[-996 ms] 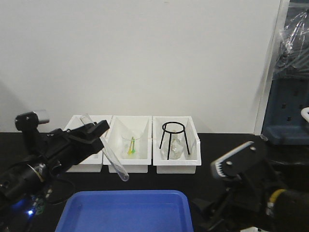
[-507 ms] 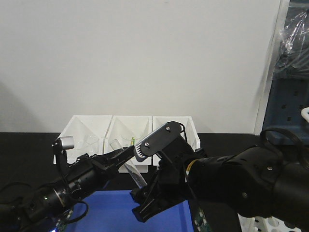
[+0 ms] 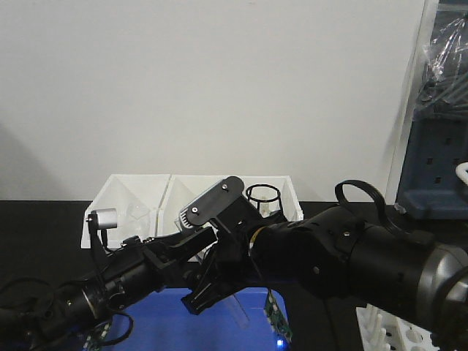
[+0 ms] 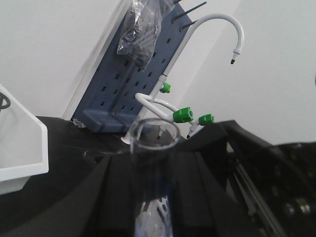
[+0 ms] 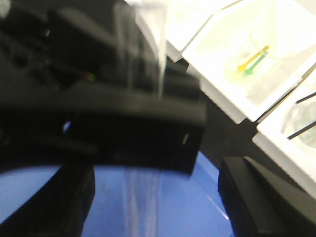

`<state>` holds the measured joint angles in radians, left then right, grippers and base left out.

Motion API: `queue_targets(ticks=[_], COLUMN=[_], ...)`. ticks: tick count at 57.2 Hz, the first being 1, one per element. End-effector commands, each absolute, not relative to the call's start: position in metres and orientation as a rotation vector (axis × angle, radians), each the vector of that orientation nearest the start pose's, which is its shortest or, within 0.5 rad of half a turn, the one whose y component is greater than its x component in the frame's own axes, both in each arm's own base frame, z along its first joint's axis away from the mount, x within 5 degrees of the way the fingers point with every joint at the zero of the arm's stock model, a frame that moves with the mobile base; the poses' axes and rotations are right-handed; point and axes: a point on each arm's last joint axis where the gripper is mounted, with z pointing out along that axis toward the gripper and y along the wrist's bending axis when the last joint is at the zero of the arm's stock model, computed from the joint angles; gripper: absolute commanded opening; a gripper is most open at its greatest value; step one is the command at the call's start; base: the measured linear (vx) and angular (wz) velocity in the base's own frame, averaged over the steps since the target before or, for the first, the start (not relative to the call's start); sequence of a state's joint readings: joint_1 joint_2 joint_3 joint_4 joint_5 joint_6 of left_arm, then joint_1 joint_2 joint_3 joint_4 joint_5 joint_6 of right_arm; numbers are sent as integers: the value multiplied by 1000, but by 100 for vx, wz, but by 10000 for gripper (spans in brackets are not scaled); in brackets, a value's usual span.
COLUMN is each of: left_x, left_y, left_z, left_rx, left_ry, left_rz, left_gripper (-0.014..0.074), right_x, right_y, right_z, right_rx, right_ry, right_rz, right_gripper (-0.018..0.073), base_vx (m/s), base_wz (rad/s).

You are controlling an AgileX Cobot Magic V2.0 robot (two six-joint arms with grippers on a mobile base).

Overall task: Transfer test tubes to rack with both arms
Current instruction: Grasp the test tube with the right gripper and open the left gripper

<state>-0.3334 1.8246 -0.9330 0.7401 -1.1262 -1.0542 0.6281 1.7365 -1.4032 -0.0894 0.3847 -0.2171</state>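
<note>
One test tube (image 4: pixel 154 136) stands between the black fingers of my left gripper (image 4: pixel 158 157), which is shut on it, the round rim just above the fingers. In the front view the left gripper (image 3: pixel 191 246) is at centre, and the tube's lower end (image 3: pixel 236 309) hangs tilted over the blue tray. My right gripper (image 5: pixel 158 202) is open, its two fingers set wide on either side of the tube's lower part (image 5: pixel 140 200) and apart from it. In the front view the right gripper (image 3: pixel 208 291) is just to the right of the left one. The white rack (image 3: pixel 391 330) shows at the bottom right.
A blue tray (image 3: pixel 157 325) lies below both grippers. Three white bins (image 3: pixel 131 191) line the back; one holds a beaker with green and yellow sticks (image 5: pixel 252 61), another a black tripod stand (image 3: pixel 263 194). A blue pegboard (image 4: pixel 128 74) and a white tap (image 4: pixel 217 22) stand to the right.
The left arm brought the tube down and toward the centre. The right arm moved left, and now has its open fingers round the tube's lower part.
</note>
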Motion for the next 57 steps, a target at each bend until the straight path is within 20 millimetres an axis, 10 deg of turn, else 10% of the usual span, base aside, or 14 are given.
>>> queue_targets(ticks=[1, 26, 57], left_x=[326, 325, 321], left_y=[-173, -173, -176], left_z=[268, 268, 268], left_rx=[348, 349, 411], left_ry=[1349, 1341, 1335], left_rz=[-1330, -1335, -1350], left_gripper=[95, 95, 143], right_x=[332, 334, 333], right_y=[236, 237, 237], right_z=[339, 337, 336], right_rx=[-916, -873, -872], right_ry=[1841, 1881, 1897], right_rz=[154, 183, 188], right_gripper=[565, 538, 130], base_vx=[0, 0, 0], base_wz=[0, 0, 0])
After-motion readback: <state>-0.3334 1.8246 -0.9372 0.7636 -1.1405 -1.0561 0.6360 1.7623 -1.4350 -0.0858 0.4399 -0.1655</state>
